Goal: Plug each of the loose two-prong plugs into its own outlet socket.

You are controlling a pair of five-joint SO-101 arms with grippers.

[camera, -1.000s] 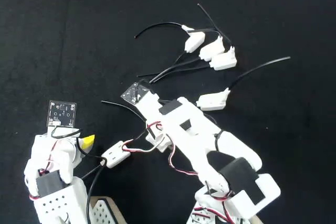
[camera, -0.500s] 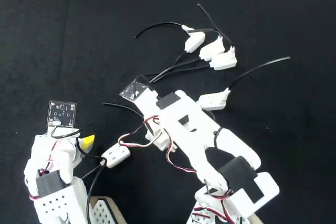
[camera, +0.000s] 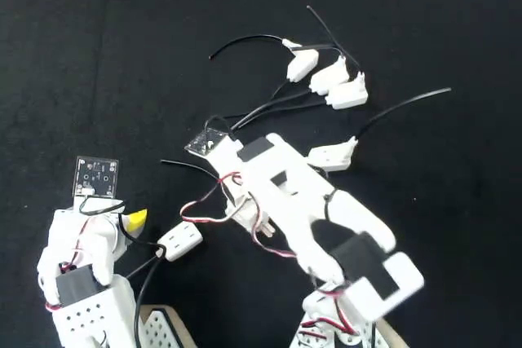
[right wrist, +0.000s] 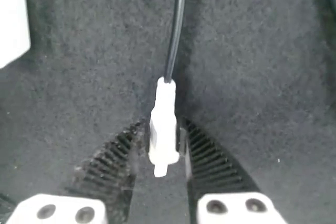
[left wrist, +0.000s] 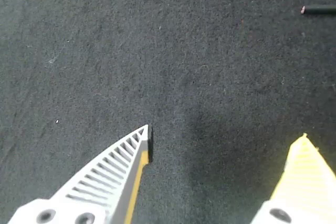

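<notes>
The small white plastic plug [right wrist: 164, 109] lies between the fingers of the right gripper [right wrist: 161, 129]. Its long axis is in line with them, and its thin black cable [right wrist: 176, 24] is led straight away past the tips. The left gripper [left wrist: 226, 132] is spread wide over black cloth [left wrist: 157, 35]. A white rectangular outlet block [camera: 181, 240] is seen between the 2 arms, nearer the left. Against 1 second ago, the right arm is swung slightly toward the left arm.

high view: fixed overhead, looks down on the whole black table [camera: 81, 79].
left wrist view: close above the table, past the left gripper [left wrist: 225, 131].
right wrist view: very close, along the right gripper [right wrist: 161, 125] onto a plug [right wrist: 164, 103].
shared: both wrist patches lie within the high view.
</notes>
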